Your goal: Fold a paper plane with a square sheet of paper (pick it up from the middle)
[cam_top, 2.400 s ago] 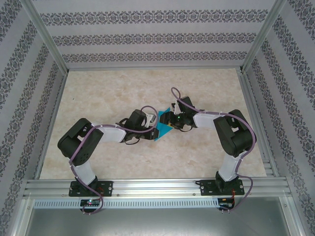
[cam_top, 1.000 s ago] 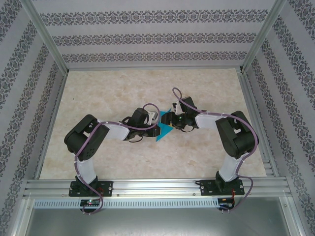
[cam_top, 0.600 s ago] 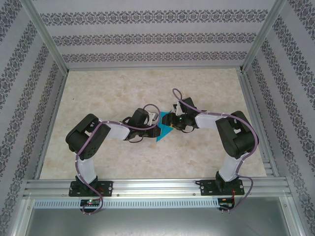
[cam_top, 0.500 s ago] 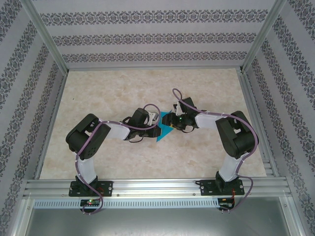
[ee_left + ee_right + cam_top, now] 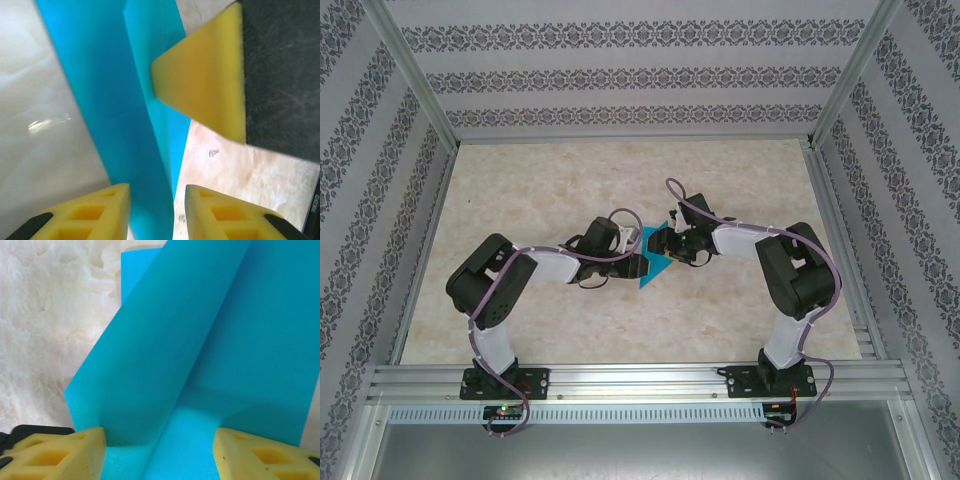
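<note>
The square sheet of paper (image 5: 657, 268) is bright teal and lies folded in layers at the table's middle, between both grippers. In the left wrist view a raised fold of the paper (image 5: 115, 75) runs up between the yellow fingers of my left gripper (image 5: 155, 192). Those jaws stand slightly apart, with a gap to the right finger. My right gripper (image 5: 160, 437) is open wide, its fingers set down on the creased paper (image 5: 210, 340). One of the right gripper's fingers (image 5: 205, 80) rests on the paper's edge. I cannot tell whether the folds make a paper plane's dart.
The marbled beige tabletop (image 5: 560, 180) has free room all around the paper. Patterned walls and an aluminium frame (image 5: 620, 138) close in the sides. A metal rail (image 5: 640, 378) at the near edge carries both arm bases.
My left gripper's jaws have parted from shut and loosened off the fold. The right gripper has kept its wide opening on the paper and edged slightly left.
</note>
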Available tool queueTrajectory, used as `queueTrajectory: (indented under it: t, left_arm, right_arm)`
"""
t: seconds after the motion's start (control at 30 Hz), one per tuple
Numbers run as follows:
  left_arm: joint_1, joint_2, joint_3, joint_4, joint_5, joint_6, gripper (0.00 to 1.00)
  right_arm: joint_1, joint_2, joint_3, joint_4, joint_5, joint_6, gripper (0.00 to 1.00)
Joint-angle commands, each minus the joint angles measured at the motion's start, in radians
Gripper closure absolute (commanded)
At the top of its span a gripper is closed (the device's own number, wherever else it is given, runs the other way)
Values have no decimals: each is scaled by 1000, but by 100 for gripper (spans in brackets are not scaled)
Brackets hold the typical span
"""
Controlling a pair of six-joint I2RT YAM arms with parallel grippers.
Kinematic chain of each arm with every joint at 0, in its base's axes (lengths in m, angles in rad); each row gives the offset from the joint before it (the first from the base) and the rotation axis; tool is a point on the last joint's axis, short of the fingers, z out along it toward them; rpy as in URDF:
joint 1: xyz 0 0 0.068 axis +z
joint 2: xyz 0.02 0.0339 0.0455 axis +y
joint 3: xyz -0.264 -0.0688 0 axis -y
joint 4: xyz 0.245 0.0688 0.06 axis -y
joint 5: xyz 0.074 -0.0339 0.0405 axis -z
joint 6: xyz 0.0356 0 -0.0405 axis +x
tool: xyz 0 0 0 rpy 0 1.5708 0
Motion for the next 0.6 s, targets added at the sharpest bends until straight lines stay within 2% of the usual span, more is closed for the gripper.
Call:
queueTrajectory:
  t: [0.0, 0.2, 0.37, 0.57]
  left_arm:
    - [26, -87, -31, -77, -41, 17, 64]
    - [43, -154, -43, -71, -93, -34, 69]
    - [43, -118, -31, 37, -39, -96, 79]
    - [40, -48, 5, 75, 36, -144, 82]
  right_arm:
    - [12, 50, 10, -73, 79, -33, 40]
    - [28, 76, 41, -128, 120, -41, 40]
    - [42, 103, 74, -193, 180, -40, 40]
    - [55, 138, 114, -276, 249, -11, 36]
